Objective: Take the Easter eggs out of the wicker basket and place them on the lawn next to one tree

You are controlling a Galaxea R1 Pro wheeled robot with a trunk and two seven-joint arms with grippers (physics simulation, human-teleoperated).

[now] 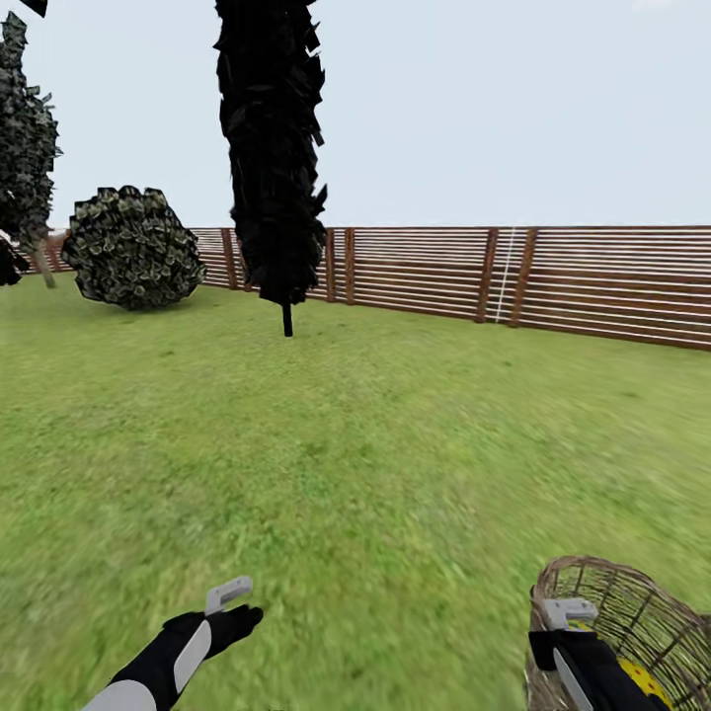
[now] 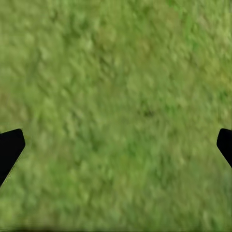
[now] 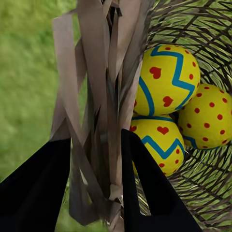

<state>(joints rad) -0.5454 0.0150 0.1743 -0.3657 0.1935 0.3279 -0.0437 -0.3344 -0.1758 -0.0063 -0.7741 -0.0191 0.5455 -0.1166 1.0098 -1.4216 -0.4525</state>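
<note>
Wicker basket (image 3: 96,96) rim is clamped by the right gripper (image 3: 94,159), so three eggs (image 3: 166,79) are carried together; left gripper (image 2: 116,145) is held open over lawn (image 1: 346,444).

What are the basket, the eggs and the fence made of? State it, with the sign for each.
Wicker basket: woven brown strips, matte, open weave, probably wicker.
Easter eggs: smooth, painted-looking yellow shells; the material itself is unclear.
Fence: horizontal brown slats on posts, seemingly wood.

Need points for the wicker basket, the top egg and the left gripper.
wicker basket (image 1: 632,602): head view, woven back wall.
top egg (image 3: 166,79): right wrist view, middle of its shell.
left gripper (image 2: 116,145): left wrist view, midway between its fingertips.
</note>
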